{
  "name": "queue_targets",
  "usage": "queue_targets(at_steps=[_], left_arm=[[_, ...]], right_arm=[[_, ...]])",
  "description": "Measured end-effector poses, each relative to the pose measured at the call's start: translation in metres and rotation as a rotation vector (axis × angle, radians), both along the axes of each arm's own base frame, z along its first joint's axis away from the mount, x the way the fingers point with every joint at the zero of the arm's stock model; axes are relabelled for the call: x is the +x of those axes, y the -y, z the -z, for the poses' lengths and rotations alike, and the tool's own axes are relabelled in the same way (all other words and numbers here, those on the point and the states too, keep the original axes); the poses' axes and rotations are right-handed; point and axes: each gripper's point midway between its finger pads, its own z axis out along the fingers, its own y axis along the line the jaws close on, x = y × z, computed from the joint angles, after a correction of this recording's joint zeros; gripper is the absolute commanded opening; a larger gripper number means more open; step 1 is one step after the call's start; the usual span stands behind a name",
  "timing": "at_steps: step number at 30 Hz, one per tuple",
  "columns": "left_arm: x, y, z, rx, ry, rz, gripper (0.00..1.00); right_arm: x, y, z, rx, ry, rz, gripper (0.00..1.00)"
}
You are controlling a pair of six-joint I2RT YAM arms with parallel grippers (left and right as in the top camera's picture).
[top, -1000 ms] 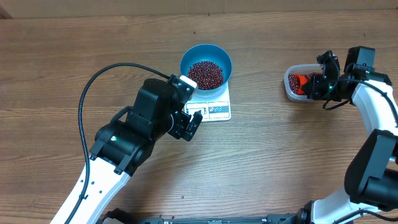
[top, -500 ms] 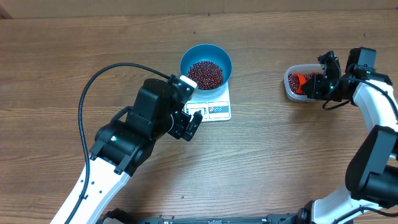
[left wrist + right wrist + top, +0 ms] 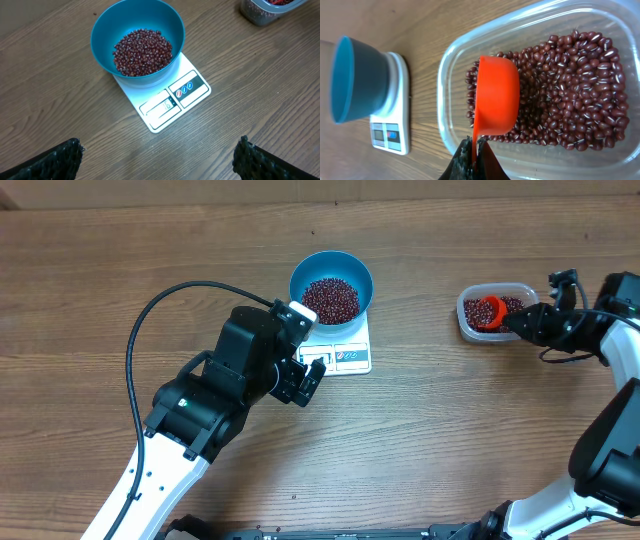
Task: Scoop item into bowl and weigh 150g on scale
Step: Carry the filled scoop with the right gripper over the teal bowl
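The step in hand is fetching another load: the right fingers (image 3: 467, 157) are pressed together on the thin handle of the orange scoop (image 3: 495, 97), whose cup sits inside the clear tub (image 3: 445, 80), low over the beans (image 3: 570, 90), turned partly on its side. Whether it has anything in it I cannot tell. The bowl (image 3: 105, 35) already holds a modest heap and stands on the 12 o'clock end of the scale (image 3: 170, 102), leaving the display clear at the 6 o'clock end; the reading is too small to make out.

Seen from above, the tub lies at 3 o'clock from the bowl, well apart across the table (image 3: 200, 240). The left fingers (image 3: 55, 160) are spread wide and hold nothing, hovering at about 7 o'clock from the scale.

The next move likely calls for digging the cup in, levelling it, then carrying it toward 9 o'clock without spilling and tipping gently, since the target weight leaves little room for overshoot
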Motion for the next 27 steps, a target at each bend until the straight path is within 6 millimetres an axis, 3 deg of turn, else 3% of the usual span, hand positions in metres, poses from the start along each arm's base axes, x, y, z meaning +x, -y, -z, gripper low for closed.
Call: queue_targets(at_steps=[11,22,27], left_arm=[[0.000,0.000,0.000,0.000,0.000,0.000,1.00],[0.000,0.000,0.000,0.000,0.000,0.000,1.00],[0.000,0.000,0.000,0.000,0.000,0.000,1.00]], right_arm=[[-0.009,0.025,-0.023,0.172,0.073,0.071,0.04],[-0.014,0.014,-0.037,0.293,0.088,0.058,0.04],[-0.014,0.003,-0.060,0.419,0.155,0.022,0.04]])
